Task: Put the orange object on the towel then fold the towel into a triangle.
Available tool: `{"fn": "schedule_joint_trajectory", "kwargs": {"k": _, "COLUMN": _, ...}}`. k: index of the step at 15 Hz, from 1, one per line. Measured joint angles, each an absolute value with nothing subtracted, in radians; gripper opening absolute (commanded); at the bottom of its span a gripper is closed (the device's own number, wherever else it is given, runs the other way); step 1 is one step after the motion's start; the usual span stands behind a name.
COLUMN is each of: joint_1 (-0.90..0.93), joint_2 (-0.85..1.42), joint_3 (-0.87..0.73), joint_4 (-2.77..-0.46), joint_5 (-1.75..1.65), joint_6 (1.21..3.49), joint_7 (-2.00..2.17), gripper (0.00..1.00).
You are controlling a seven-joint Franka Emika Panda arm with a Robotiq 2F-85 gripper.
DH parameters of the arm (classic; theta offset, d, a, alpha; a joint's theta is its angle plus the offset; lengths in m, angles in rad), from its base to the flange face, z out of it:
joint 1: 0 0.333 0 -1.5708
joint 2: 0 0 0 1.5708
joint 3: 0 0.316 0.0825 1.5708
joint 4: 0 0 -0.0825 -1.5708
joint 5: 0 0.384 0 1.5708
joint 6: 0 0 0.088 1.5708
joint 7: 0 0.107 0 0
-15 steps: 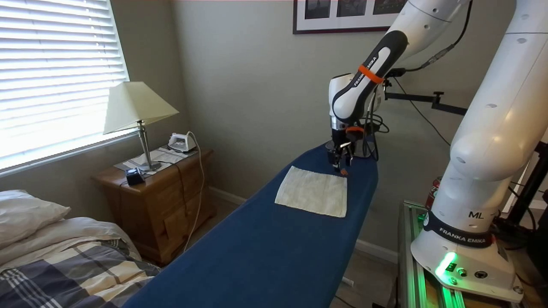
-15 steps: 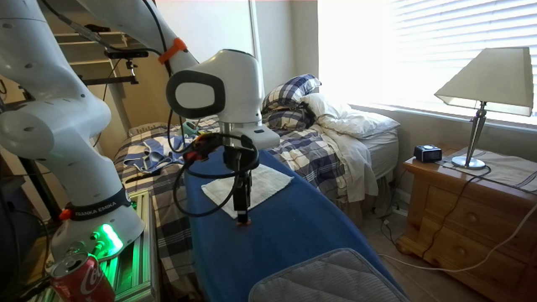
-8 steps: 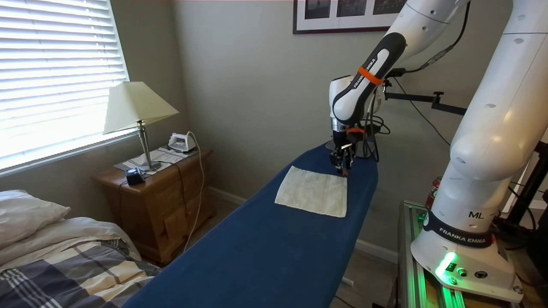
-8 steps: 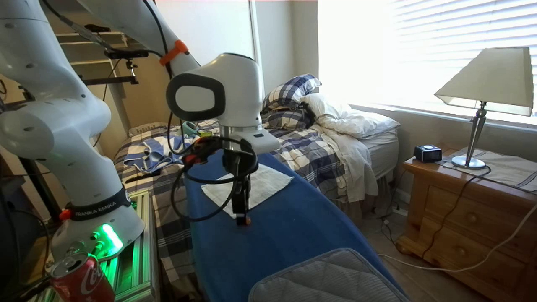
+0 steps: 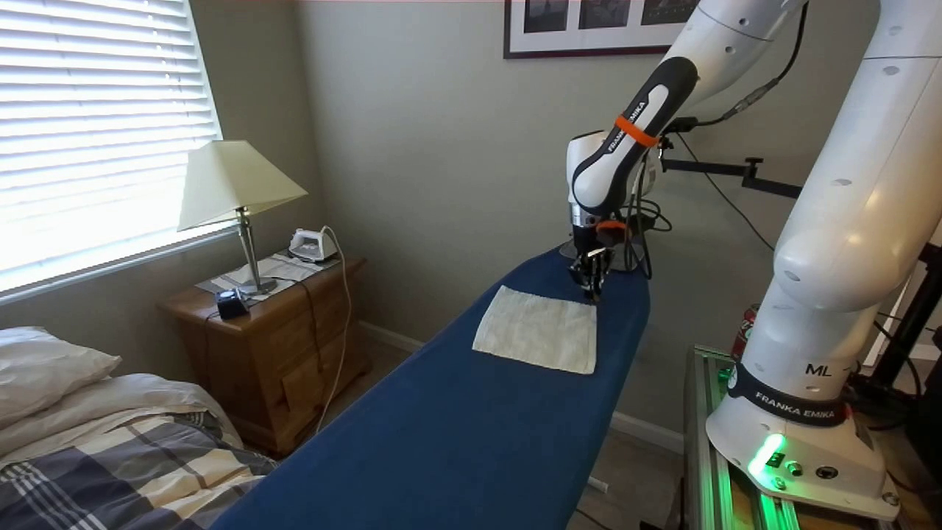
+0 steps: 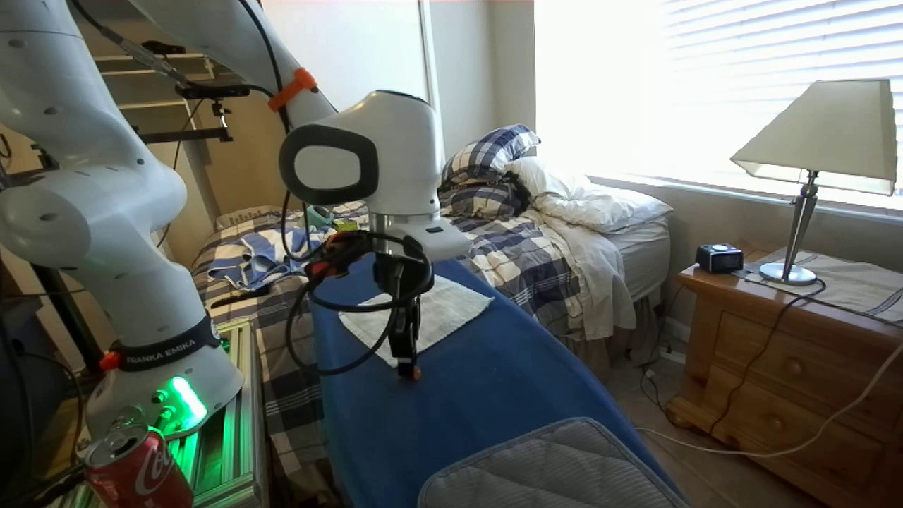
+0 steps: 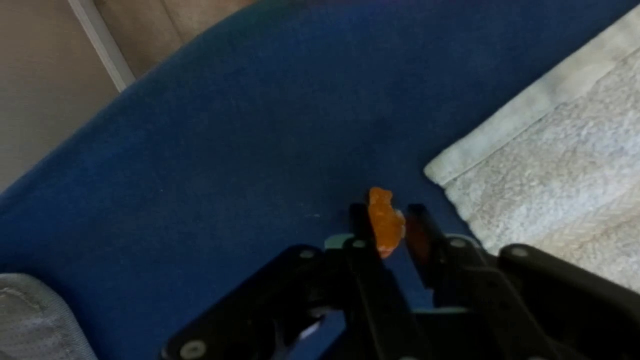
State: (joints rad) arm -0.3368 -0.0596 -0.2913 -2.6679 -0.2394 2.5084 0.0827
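The fingers (image 7: 360, 222) are closely flanking the orange object (image 7: 384, 225), leaving unclear whether they are gripping it. It is resting on the blue board (image 7: 225, 150) beside the towel (image 7: 562, 170); a red can (image 6: 141, 469) is standing near the arm's base (image 6: 166, 398), its inside hidden.

The white arm (image 5: 824, 254) I operate wears an orange band (image 5: 637, 130).
Black cables (image 6: 356, 308) loop near my black gripper (image 7: 388, 220) with round screws (image 7: 193, 349); a black collar (image 5: 793, 404) reads "FRANKA EMIKA" above a green light (image 5: 767, 453).

FRANKA EMIKA, ML on arm (image 5: 839, 269), "Coca" can (image 6: 139, 469)
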Motion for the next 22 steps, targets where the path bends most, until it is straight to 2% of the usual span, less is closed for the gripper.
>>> {"fn": "schedule_joint_trajectory", "kwargs": {"k": 6, "joint_1": -0.337, "joint_2": -0.06, "joint_3": -0.291, "joint_4": -2.668, "joint_5": -0.239, "joint_6": 2.508, "joint_7": 0.083, "gripper": 0.27}}
{"fn": "schedule_joint_trajectory", "kwargs": {"k": 9, "joint_1": -0.337, "joint_2": -0.06, "joint_3": -0.291, "joint_4": -2.668, "joint_5": -0.239, "joint_6": 2.508, "joint_7": 0.083, "gripper": 0.25}}
{"fn": "schedule_joint_trajectory", "kwargs": {"k": 12, "joint_1": -0.337, "joint_2": -0.06, "joint_3": -0.291, "joint_4": -2.667, "joint_5": -0.239, "joint_6": 2.508, "joint_7": 0.083, "gripper": 0.18}}
{"fn": "schedule_joint_trajectory", "kwargs": {"k": 13, "joint_1": -0.337, "joint_2": -0.06, "joint_3": -0.291, "joint_4": -2.667, "joint_5": -0.239, "joint_6": 2.508, "joint_7": 0.083, "gripper": 0.19}}
{"fn": "schedule_joint_trajectory", "kwargs": {"k": 18, "joint_1": -0.337, "joint_2": -0.06, "joint_3": -0.291, "joint_4": -2.667, "joint_5": -0.239, "joint_6": 2.508, "joint_7": 0.082, "gripper": 0.14}}
{"fn": "schedule_joint_trajectory", "kwargs": {"k": 22, "joint_1": -0.336, "joint_2": -0.06, "joint_3": -0.291, "joint_4": -2.667, "joint_5": -0.239, "joint_6": 2.508, "joint_7": 0.082, "gripper": 0.15}}
